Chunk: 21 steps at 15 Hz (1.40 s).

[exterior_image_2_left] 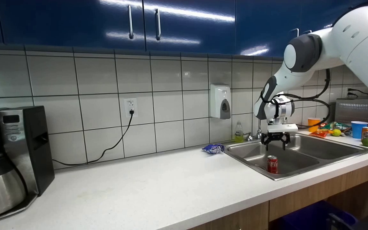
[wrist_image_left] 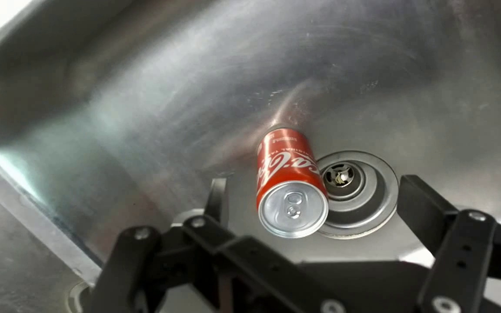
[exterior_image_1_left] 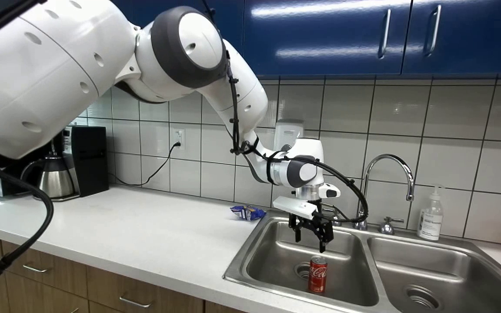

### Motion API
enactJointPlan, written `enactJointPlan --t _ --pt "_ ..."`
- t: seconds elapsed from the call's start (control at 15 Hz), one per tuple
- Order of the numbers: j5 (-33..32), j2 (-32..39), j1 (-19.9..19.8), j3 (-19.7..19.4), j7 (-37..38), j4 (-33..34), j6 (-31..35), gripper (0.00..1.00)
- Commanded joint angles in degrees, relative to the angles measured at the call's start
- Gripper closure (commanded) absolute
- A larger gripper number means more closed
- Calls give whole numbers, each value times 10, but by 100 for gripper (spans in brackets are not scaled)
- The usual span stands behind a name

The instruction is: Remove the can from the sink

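Clearly, my gripper (exterior_image_1_left: pixel 310 241) gapes: its fingers (wrist_image_left: pixel 424 213) stand spread wider than the can (wrist_image_left: pixel 289 169) and clear of it. On the can's red side I read part of Coca-Cola in white script and, smaller, ORIGINAL TA; the print on the soap bottle (exterior_image_1_left: pixel 431 219) is too small for me to make out. The can stands upright in the sink (exterior_image_1_left: pixel 374 267), below my gripper, next to the drain (wrist_image_left: pixel 365 211).

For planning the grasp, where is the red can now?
In the wrist view, the can stands in the sink, left of the drain; in both exterior views, it is below the end effector.
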Motion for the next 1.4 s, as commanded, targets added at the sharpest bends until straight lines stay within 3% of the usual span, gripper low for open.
enactJointPlan --t 0.0,1.33 --pt "0 51 -13 17 11 62 1 0" --pt "-8 172 -36 11 26 205 -22 0"
